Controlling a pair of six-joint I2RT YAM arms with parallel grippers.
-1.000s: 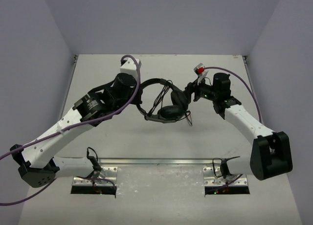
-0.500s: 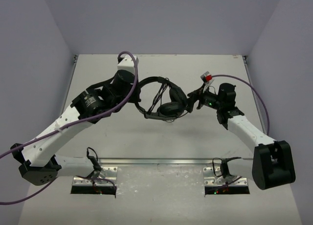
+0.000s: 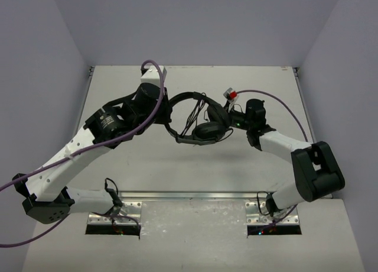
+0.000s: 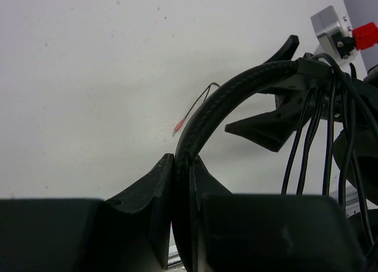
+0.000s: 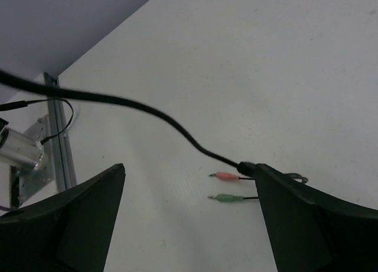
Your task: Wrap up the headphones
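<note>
Up over mid-desk [image 3: 236,159], the left fingers [image 4: 155,192] pinch the headband [image 4: 236,91] to steady the headphones [image 3: 201,130] like a spool, while the right fingers [image 5: 77,219] stand spread wide, loose cable [image 5: 147,109] crossing between them, seemingly ready to guide a wrap.

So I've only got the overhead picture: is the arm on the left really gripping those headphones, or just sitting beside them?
Observer: Gripping. Its wrist camera shows the left fingers pressed against both sides of the headband of the headphones.
Visitor: And the right arm?
Observer: Its wrist camera shows the right fingers spread wide, clamping nothing.
Visitor: Where does the wire end?
Observer: The cable ends in a pink plug and a green plug, side by side and apparently hanging above the table.
</note>
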